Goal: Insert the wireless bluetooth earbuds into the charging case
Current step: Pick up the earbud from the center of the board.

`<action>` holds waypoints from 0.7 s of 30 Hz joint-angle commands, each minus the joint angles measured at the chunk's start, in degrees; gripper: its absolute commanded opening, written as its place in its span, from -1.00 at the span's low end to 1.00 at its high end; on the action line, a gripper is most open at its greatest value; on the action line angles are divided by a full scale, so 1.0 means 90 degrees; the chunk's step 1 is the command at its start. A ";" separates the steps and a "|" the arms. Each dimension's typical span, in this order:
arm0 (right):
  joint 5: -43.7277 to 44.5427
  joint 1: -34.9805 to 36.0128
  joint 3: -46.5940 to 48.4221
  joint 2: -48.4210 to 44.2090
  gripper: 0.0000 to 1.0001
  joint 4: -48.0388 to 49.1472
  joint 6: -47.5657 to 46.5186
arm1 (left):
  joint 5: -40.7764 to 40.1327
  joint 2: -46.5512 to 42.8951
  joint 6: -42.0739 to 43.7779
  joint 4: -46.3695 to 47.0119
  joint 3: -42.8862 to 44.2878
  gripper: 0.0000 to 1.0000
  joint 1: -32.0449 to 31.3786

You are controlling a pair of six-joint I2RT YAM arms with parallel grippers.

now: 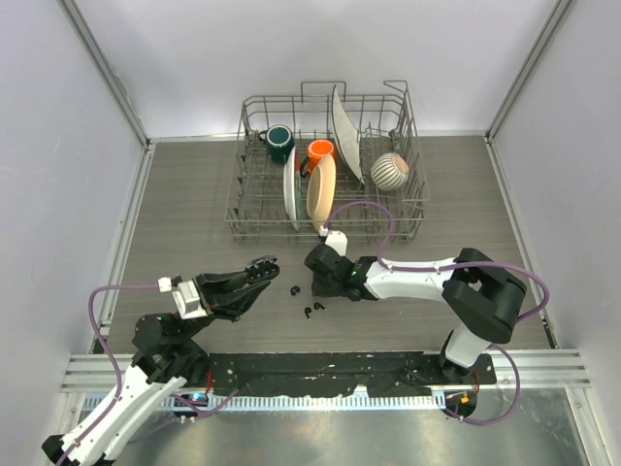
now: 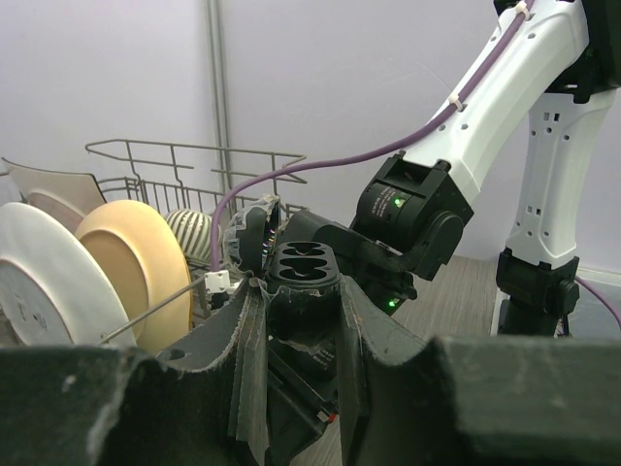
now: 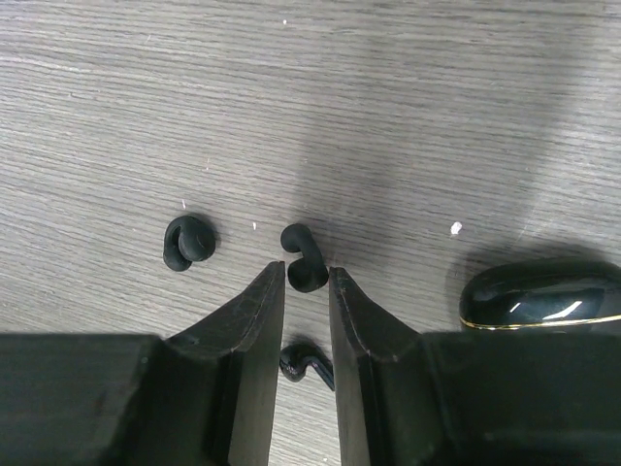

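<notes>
Three tiny black earbuds lie on the wood table: one apart, two close together. In the right wrist view one earbud lies to the left, one shows between my fingertips, and one shows lower in the gap. My right gripper hovers over them, jaws a narrow gap apart, holding a fourth one. My left gripper is shut on the open black charging case, its empty sockets facing up, held off the table just left of the right gripper.
A wire dish rack with plates, mugs and a striped ball stands behind at the back centre. A glossy black oval object with a gold line lies at the right of the right wrist view. The right arm is close to the right of the case.
</notes>
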 commanded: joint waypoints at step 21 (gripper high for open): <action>0.0299 -0.0037 0.0150 -0.0141 -0.35 0.0183 0.0042 | -0.0041 -0.0027 -0.0014 -0.0064 0.0179 -1.00 -0.0017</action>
